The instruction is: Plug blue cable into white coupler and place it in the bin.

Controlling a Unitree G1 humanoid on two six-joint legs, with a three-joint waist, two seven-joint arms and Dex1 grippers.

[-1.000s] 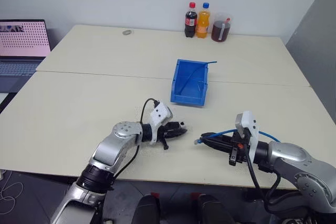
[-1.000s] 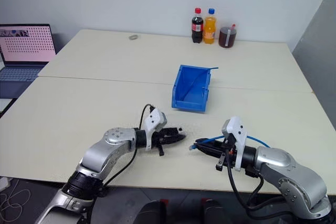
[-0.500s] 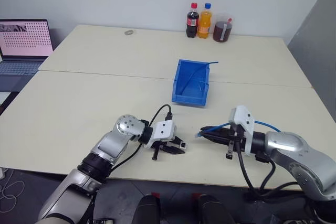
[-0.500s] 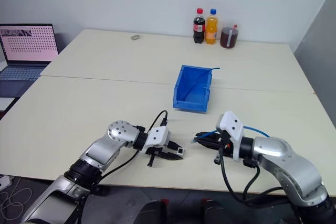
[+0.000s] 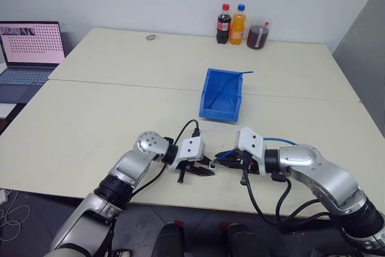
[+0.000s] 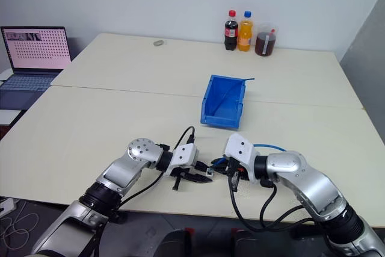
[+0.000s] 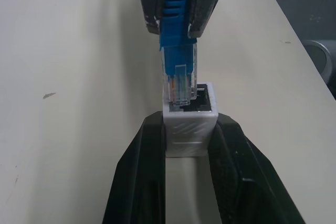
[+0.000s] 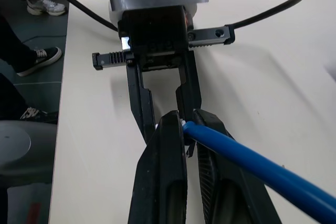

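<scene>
table (image 5: 108, 112): filling most of the head views; cream top, seam running across the middle
bin (image 5: 212, 105): sitting open at frame centre, straddling the seam; well apart from both grippers
left gripper (image 5: 207, 168): lying low at lower centre, pointing toward the right arm; fingers (image 7: 139, 182) pinching the white coupler
right gripper (image 6: 218, 165): facing the left one at lower centre; fingers (image 8: 168, 171) pressed together on the blue cable just behind its plug
blue cable (image 8: 247, 166): trailing back in a loop over the right wrist
white coupler (image 7: 188, 129): sitting between the left fingers, socket facing the plug
plug (image 7: 179, 77): tip touching the socket mouth; not seated
</scene>
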